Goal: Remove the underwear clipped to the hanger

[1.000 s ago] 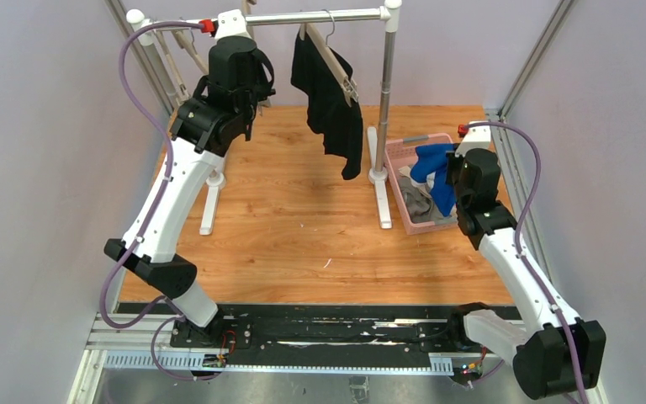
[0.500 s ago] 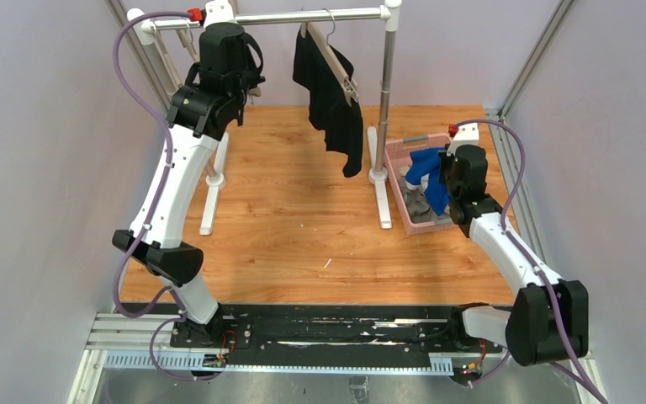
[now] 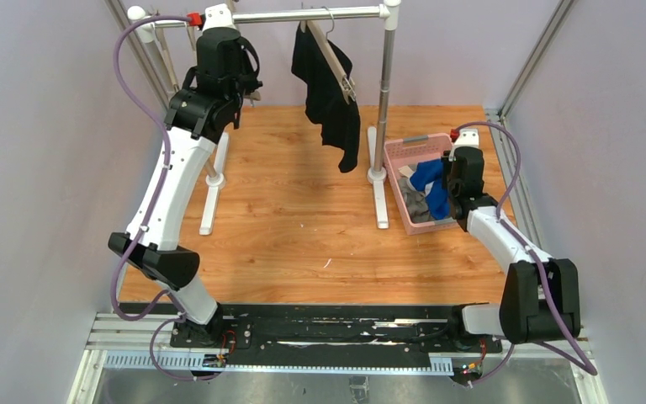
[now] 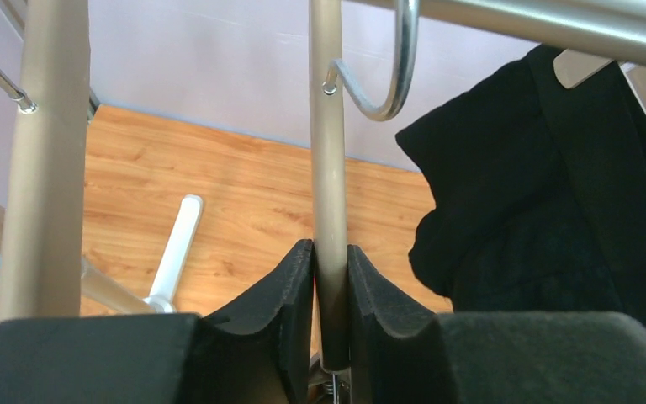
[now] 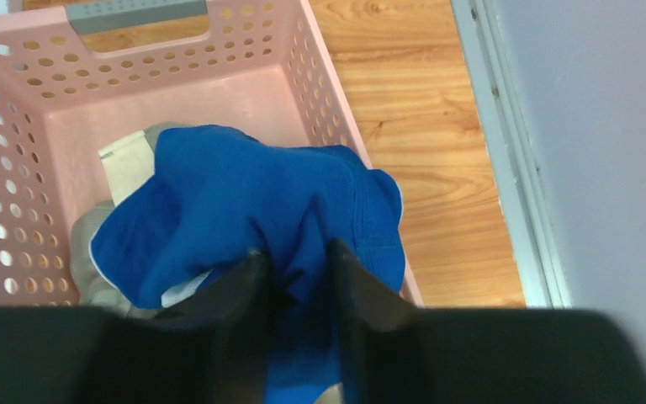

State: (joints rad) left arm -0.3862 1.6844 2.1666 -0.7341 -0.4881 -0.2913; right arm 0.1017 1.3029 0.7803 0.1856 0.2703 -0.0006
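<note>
The black underwear (image 3: 332,93) (image 4: 538,210) hangs clipped to a beige hanger (image 3: 332,55) on the rod. My left gripper (image 3: 248,84) (image 4: 330,269) is up at the rod's left end. Its jaws stand closely round the bar of another beige hanger (image 4: 326,168), open by a hairline on the left side, and no cloth shows on that bar. My right gripper (image 3: 442,181) (image 5: 299,269) is low over the pink basket (image 3: 412,145) (image 5: 177,59). Its fingers are slightly parted, with the blue underwear (image 3: 427,181) (image 5: 244,194) bunched between them and resting on the grey underwear (image 5: 92,227).
The metal rod (image 3: 303,16) runs across the back on two posts. The right post (image 3: 384,101) stands just left of the basket, and white feet (image 3: 210,202) reach forward over the wooden floor. Grey walls and an aluminium frame rail (image 5: 505,168) close in both sides.
My right arm has lowered the blue underwear into the basket and its jaws have parted a little. My left gripper shifted slightly left along the rod, then eased its squeeze.
</note>
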